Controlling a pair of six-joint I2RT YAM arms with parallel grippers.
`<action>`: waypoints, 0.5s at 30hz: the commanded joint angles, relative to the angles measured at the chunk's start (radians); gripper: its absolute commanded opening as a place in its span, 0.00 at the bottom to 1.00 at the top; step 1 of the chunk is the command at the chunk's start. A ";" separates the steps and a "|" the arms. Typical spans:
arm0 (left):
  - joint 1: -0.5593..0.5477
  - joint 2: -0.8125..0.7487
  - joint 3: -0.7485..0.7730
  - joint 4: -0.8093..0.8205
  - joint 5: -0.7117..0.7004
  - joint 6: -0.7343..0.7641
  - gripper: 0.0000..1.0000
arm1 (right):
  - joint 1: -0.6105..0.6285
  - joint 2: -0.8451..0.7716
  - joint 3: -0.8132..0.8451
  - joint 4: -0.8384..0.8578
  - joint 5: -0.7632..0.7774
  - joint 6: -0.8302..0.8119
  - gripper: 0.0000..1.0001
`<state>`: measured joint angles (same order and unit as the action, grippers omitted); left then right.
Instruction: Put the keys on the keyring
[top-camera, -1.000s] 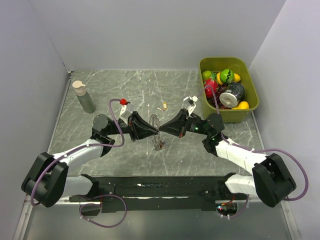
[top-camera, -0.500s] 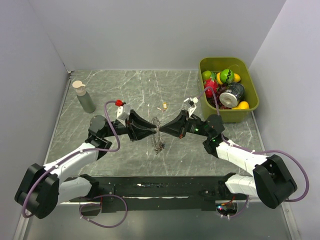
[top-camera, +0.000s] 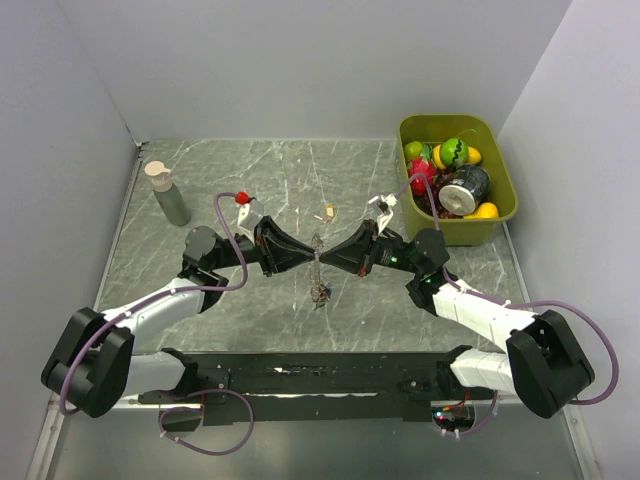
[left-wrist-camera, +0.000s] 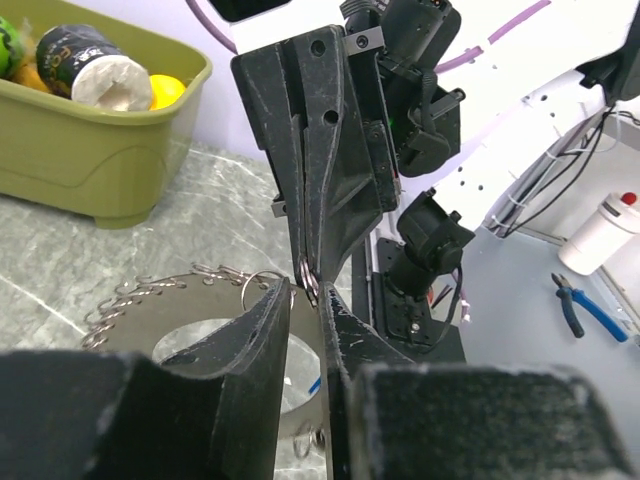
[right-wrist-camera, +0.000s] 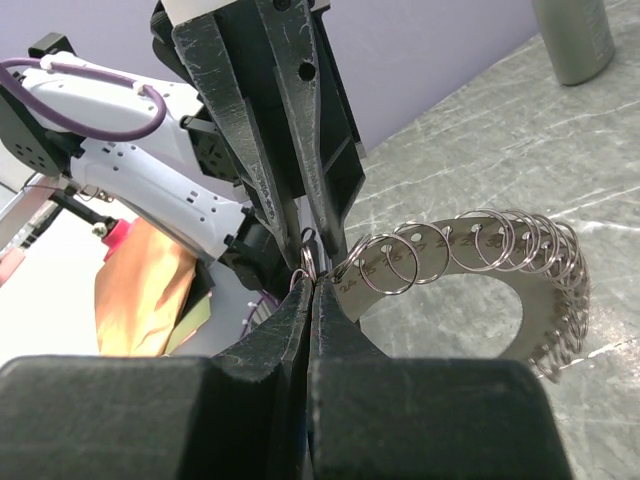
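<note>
The keyring (top-camera: 318, 272) hangs edge-on between my two grippers above the middle of the table. In the right wrist view it is a flat grey numbered ring plate (right-wrist-camera: 480, 262) fringed with small silvery split rings. It also shows in the left wrist view (left-wrist-camera: 200, 300). My right gripper (top-camera: 327, 256) is shut on its edge, at a small ring (right-wrist-camera: 308, 262). My left gripper (top-camera: 304, 256) meets it tip to tip, jaws only a sliver apart around that same small ring (left-wrist-camera: 308, 280). A tiny tan key (top-camera: 328, 211) lies loose on the table behind them. Other keys are not clearly visible.
An olive bin (top-camera: 470, 233) with toy fruit and a can stands at the back right, close to my right arm. A grey bottle (top-camera: 170, 195) stands at the back left. Grey walls close in the table on three sides.
My left gripper has shifted slightly right and back, closing up on the right gripper's tips. The keyring stays held between them; the right arm has barely moved.
</note>
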<state>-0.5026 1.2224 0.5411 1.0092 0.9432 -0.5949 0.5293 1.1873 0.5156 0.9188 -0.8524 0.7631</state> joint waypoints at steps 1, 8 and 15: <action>0.003 0.014 0.043 0.085 0.042 -0.042 0.21 | 0.001 -0.043 0.009 0.049 0.013 -0.022 0.00; 0.001 0.035 0.063 0.072 0.083 -0.032 0.01 | 0.000 -0.046 0.012 0.025 0.012 -0.038 0.00; -0.007 0.025 0.074 -0.005 0.082 0.024 0.01 | 0.001 -0.052 0.018 -0.004 0.016 -0.051 0.04</action>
<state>-0.4992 1.2613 0.5720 1.0306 0.9989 -0.6186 0.5289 1.1736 0.5156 0.8898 -0.8532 0.7300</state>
